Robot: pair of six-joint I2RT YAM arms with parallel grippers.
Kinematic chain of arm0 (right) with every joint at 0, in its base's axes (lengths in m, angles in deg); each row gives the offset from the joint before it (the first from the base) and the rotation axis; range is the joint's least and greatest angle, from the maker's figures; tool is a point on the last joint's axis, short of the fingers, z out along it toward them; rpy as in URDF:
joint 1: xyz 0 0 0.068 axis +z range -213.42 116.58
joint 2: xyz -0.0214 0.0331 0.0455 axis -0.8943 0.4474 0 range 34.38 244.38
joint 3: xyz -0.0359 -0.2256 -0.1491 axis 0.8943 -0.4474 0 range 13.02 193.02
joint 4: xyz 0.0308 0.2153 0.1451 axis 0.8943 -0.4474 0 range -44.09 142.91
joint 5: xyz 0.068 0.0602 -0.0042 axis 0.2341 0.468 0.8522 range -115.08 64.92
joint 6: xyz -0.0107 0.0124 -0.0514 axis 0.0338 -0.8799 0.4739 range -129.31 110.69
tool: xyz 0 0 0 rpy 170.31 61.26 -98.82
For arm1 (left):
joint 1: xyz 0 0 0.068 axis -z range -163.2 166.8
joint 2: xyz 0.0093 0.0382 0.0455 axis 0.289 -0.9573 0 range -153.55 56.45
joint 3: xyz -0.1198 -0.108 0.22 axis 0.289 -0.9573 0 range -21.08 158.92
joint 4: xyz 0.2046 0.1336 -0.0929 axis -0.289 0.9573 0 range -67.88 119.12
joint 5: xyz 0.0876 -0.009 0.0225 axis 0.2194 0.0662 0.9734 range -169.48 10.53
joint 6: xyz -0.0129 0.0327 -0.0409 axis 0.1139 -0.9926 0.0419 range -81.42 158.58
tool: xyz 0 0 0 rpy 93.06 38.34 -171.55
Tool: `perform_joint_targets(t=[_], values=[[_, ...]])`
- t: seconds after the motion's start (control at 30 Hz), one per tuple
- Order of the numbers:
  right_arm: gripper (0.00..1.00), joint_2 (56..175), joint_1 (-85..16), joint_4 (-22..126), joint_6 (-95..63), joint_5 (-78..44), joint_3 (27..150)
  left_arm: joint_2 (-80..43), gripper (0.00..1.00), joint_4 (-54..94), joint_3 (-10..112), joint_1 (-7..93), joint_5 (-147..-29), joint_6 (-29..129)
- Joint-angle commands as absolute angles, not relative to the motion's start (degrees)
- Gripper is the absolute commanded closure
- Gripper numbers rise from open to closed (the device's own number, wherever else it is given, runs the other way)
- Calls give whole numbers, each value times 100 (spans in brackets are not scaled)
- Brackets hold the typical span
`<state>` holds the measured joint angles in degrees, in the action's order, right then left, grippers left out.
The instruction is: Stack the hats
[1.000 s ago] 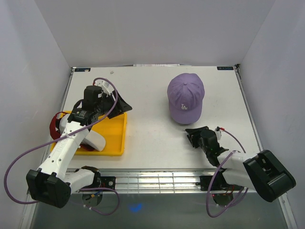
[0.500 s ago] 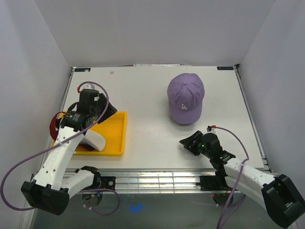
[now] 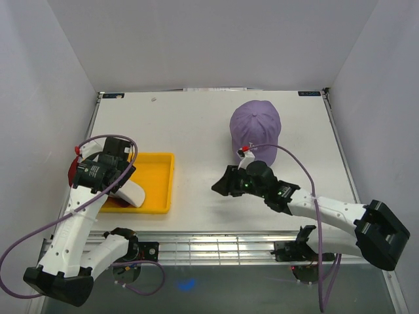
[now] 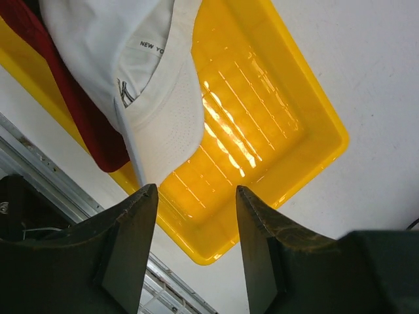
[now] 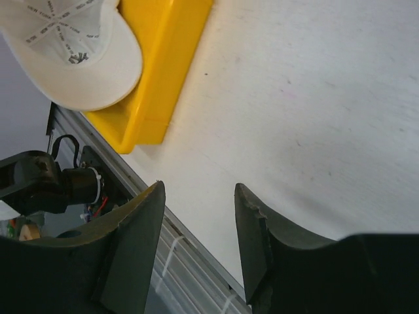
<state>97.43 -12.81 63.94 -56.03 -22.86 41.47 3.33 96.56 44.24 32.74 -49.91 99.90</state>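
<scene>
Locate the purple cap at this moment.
Top external view: the purple cap lies on the table, right of centre toward the far edge, just beyond the right arm and well apart from the yellow tray on the left.

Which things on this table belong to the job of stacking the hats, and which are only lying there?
Belong to the job:
- purple cap
- white cap
- red cap

Only lying there:
- yellow tray
</scene>
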Motion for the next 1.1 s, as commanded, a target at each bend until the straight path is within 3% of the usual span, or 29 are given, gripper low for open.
perform_joint_targets(t=[0.0, 0.4, 0.87, 1.07], values=[[47, 10363, -903, 7075, -4862, -2060, 4869, 398, 38, 10158, 4440, 3288, -4459, 10652], [46, 11893, -480, 7155, -4289, -1726, 6733, 276, 32, 10237, 4009, 3183, -3905, 10617], [46, 12210, -471, 7146, -4342, -1629, 6927, -261, 30, 9921, 3526, 3148, -3887, 10855], [46, 12298, -471, 7102, -4315, -1603, 6997, -384, 34, 9657, 3315, 3095, -3983, 10793]])
